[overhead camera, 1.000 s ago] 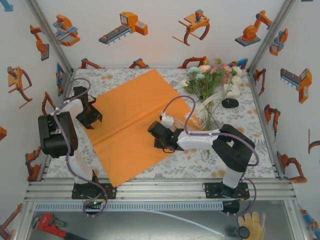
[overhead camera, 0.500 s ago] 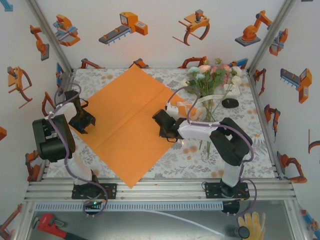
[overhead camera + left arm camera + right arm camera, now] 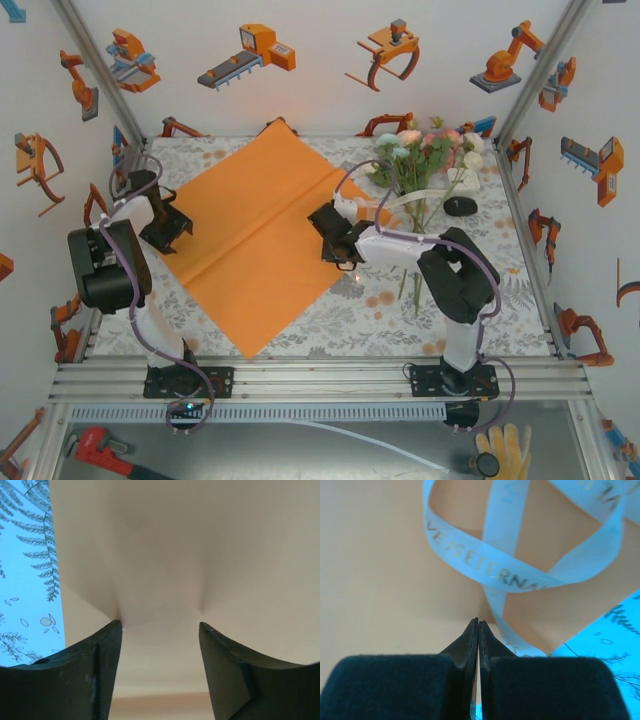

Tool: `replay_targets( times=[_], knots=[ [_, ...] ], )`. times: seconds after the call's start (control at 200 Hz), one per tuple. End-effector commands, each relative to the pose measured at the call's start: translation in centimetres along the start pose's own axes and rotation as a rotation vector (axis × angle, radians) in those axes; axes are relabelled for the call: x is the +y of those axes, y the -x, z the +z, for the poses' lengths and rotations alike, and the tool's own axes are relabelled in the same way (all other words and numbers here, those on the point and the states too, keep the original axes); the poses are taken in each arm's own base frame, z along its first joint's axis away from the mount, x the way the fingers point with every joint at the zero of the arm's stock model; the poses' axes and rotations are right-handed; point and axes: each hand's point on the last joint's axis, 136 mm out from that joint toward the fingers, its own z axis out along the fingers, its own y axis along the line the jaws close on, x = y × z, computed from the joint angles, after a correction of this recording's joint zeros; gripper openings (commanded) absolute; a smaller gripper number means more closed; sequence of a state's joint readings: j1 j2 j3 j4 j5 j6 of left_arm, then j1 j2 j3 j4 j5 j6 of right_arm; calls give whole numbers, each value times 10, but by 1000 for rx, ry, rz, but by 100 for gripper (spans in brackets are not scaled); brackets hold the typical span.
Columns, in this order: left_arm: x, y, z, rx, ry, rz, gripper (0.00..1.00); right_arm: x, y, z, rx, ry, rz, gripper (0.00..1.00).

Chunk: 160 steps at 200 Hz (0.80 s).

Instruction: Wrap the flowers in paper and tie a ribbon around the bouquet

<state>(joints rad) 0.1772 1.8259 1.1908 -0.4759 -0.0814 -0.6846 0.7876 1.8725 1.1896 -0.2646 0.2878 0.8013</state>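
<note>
Currently the paper (image 3: 250,240) lies flat on the table (image 3: 400,320); the flowers (image 3: 420,150) and ribbon (image 3: 510,575) are at its right corner, nothing wrapped. My left hand (image 3: 160,625) stands wide on it; my right hand (image 3: 478,622) is closed at its edge.

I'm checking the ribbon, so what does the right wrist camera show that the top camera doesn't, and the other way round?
The right wrist camera adds gold lettering on the ribbon and the right gripper with tips pressed shut. The top camera adds the flowers at the far right and the left gripper at the left edge of the orange paper. Both share the ribbon, the paper and the patterned tablecloth.
</note>
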Motion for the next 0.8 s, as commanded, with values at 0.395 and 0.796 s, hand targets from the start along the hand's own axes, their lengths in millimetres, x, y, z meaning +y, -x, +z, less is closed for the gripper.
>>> replay_targets(
  times=[0.395, 0.796],
  knots=[
    [-49, -83, -75, 11, -259, 144, 67, -24, 88, 3, -49, 65, 26, 10],
    [-54, -133, -39, 102, -191, 279, 67, -29, 76, 37, 90, -86, -193, 85]
  ],
)
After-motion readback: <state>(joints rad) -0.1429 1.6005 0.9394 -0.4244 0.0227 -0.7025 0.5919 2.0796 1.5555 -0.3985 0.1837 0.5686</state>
